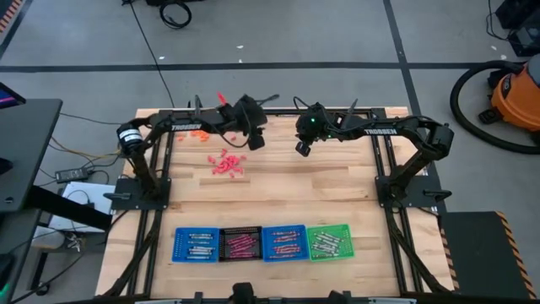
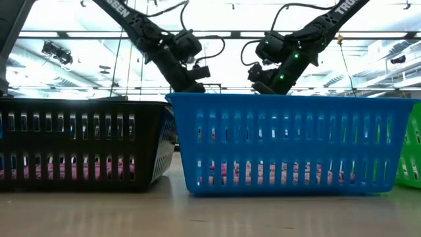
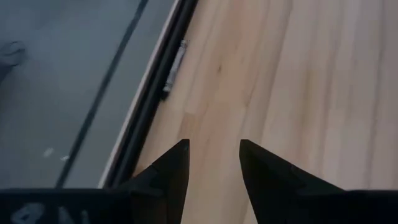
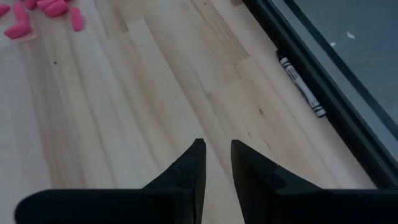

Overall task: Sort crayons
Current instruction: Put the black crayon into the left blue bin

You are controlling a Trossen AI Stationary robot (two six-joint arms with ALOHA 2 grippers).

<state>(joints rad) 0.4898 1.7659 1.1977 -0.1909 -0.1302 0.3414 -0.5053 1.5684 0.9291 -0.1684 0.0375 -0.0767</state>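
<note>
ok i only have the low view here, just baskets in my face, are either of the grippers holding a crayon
Observer: No. The left gripper is open with only bare wood between its fingers.
Operator: and the right one
Observer: The right gripper is also open and empty, hovering over bare table.
Operator: any loose crayons left out there
Observer: Yes, a pile of pink crayons lies on the table near the left gripper, in the high view.
Operator: anything near the right arm
Observer: One grey crayon lies against the table's dark edge rail, apart from the pile.
</note>
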